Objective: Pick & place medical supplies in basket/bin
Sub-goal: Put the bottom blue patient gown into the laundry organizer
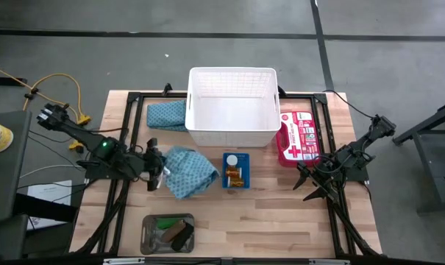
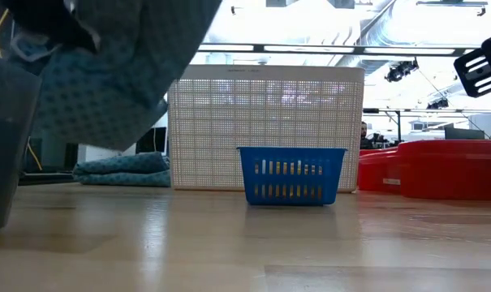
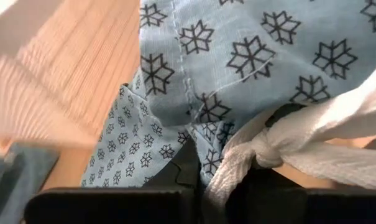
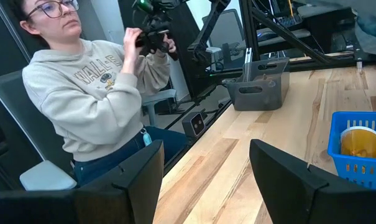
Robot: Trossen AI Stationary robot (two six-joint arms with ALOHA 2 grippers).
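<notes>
My left gripper (image 1: pixel 157 168) is shut on a teal-blue patterned cloth (image 1: pixel 189 172), left of the table's middle. In the low view that cloth (image 2: pixel 115 73) hangs above the tabletop. Its white string knot (image 3: pixel 268 149) shows in the left wrist view. A second folded cloth (image 1: pixel 167 114) lies flat on the table left of the white grid basket (image 1: pixel 232 131). The grey tray (image 1: pixel 150 239) near the front edge holds a few small items. My right gripper (image 1: pixel 310 188) waits open over the table's right side, touching nothing. My left gripper holds the cloth by a bunched part (image 3: pixel 203 140) next to the white string knot, coming at a slant from the table's left. How many layers it has, I cannot tell. The cloth is lifted clear of the table and droops below and past the fingers.
A small blue basket (image 1: pixel 235 170) with a white disc and orange vials stands just right of the held cloth. A red first-aid case (image 1: pixel 296 136) lies right of the white basket. A person (image 4: pixel 88 93) sits beyond the table's edge in the right wrist view.
</notes>
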